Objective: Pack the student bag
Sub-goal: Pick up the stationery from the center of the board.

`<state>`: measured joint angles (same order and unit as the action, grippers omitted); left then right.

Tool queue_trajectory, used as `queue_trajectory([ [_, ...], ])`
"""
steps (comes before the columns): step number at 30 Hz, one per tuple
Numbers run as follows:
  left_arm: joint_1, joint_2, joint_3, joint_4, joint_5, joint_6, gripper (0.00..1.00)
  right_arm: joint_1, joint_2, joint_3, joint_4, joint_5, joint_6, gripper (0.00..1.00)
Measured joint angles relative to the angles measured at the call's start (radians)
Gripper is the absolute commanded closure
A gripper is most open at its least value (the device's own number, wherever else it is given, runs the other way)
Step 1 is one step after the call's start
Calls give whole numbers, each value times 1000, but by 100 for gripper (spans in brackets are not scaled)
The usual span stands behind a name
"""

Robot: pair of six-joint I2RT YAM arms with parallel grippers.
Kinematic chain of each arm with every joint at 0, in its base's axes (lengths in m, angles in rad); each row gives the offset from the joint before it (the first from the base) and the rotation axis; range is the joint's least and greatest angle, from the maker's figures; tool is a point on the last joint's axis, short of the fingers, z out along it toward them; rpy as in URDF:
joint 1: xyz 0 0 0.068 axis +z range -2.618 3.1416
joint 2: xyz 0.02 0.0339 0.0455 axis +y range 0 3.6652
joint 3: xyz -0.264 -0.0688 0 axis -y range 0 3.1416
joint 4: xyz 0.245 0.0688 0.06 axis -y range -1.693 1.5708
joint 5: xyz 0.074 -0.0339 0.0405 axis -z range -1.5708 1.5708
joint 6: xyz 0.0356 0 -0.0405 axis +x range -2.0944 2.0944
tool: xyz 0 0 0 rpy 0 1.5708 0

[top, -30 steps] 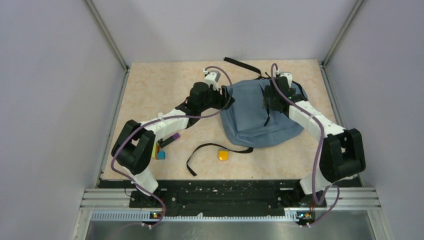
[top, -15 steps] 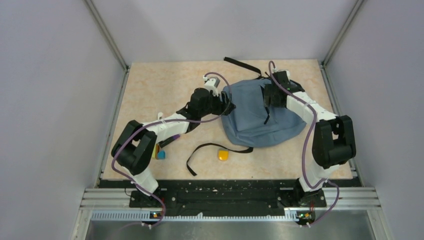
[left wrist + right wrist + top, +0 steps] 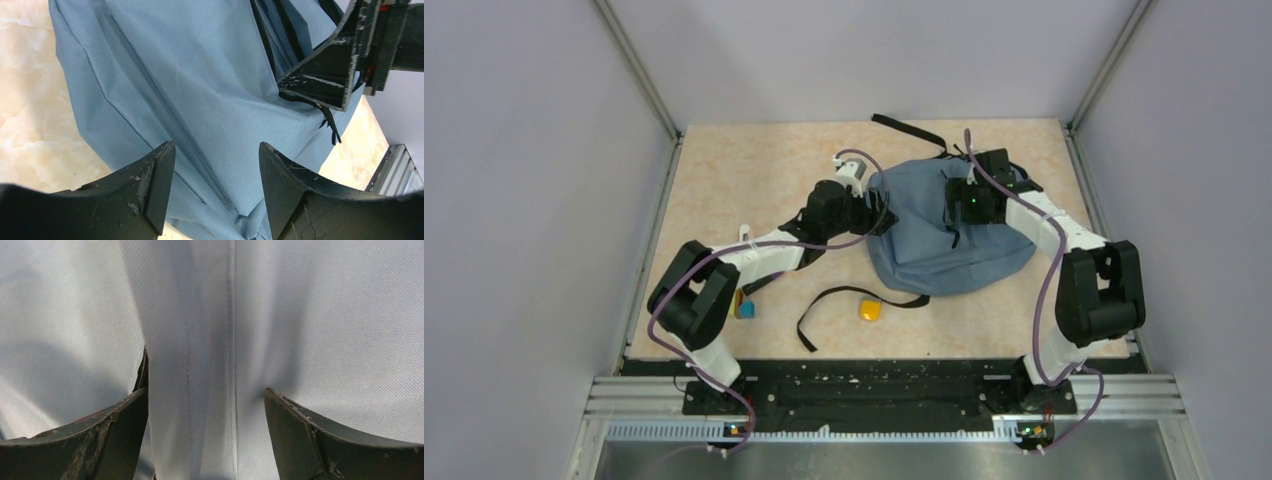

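looking down from above, you have the student bag (image 3: 929,240) lying flat on the table (image 3: 744,170), toward the far right side. your left gripper (image 3: 876,214) sits at the bag's left edge with its jaws apart. in the left wrist view, blue-grey fabric fills the gap between the fingers (image 3: 150,185) and nothing is pinched. your right gripper (image 3: 964,205) is over the upper middle of the bag, pointed down at it, jaws spread wide. its wrist view shows a raised fold of fabric with a stitched seam running between the two fingers (image 3: 300,430), and neither finger visibly squeezes it. the two grippers are near each other but apart, and the right one shows in the upper corner of the left wrist view. on the table nearer you, a long black strap (image 3: 824,296) curls out from the bag's near edge, just beside a small orange piece (image 3: 870,310). a small blue piece (image 3: 745,309) lies by the left arm's elbow.
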<state>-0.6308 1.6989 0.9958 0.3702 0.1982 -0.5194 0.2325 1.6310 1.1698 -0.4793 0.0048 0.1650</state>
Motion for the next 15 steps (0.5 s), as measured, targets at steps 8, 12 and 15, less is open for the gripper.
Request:
queue_trajectory([
  [8,-8,-4,-35,8,-1,-3,33,0,-73,-21,6,-130,23,17],
  [12,-13,-18,-58,17,-1,-6,33,1,-140,-31,31,-184,56,16],
  [15,-14,-30,-70,28,-1,-7,33,1,-189,-31,45,-189,73,17],
])
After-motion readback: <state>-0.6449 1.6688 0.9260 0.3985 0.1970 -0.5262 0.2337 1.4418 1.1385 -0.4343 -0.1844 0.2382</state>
